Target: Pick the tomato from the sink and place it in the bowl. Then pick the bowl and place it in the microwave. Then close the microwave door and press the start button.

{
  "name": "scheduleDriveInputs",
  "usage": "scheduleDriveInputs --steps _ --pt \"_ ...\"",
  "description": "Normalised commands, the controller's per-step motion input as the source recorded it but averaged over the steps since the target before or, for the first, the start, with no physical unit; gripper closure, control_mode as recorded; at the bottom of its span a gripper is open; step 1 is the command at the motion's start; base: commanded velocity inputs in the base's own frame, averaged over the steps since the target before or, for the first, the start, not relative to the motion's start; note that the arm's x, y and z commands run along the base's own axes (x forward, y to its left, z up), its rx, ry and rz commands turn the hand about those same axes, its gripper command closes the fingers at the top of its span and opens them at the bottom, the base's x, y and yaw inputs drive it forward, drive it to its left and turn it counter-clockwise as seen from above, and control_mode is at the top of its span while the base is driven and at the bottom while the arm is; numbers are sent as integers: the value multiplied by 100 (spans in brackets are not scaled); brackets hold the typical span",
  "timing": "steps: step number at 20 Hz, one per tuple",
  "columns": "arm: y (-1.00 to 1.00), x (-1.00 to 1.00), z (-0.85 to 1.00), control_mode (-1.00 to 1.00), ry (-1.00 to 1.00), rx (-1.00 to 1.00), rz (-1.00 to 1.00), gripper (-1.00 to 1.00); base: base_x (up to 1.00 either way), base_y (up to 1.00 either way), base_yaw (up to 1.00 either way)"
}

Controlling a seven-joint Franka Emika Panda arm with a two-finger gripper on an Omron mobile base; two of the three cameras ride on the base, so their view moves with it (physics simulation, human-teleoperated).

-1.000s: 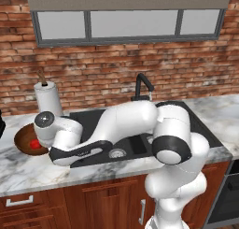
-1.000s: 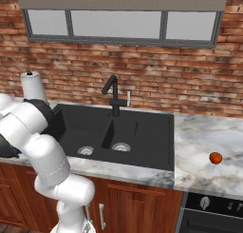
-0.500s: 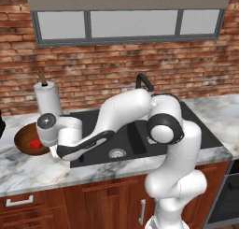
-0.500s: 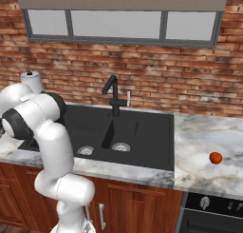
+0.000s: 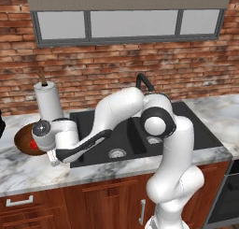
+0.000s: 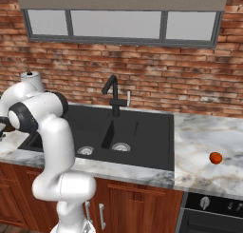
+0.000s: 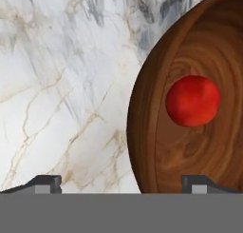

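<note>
Tomato sits loose near the middle of the wooden bowl, and that's my worry right now: if I take the bowl by its rim and tip it even a little on the lift, that red ball rolls to the low side and could hop out onto the marble tabletop. My hand is spread wide, holding nothing, and in the hand view the bowl's near rim runs down between my two fingertips, one tip over bare marble, the other over the bowl's inside. That looks like a straddle of the wall, which I judge is the grip I want, but a thin curved edge can slip or twist once I clamp, and a push down on one side could flip the bowl. From the left base view, the bowl lies on the tabletop left of the sink, close by the paper towel roll, with my wrist hanging over its near side. There's also a second small red-orange ball far right on the tabletop; not my business.
</note>
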Motion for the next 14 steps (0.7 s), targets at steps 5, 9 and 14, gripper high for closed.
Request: scheduleDriveInputs --steps 5,9,14 --pt "6 22 -13 -100 0 -1 0 -100 0 0 0" --pt "7 33 -9 -100 -1 -1 0 -100 0 0 0" --pt "9 34 -8 -100 -2 -2 0 -100 0 0 0"
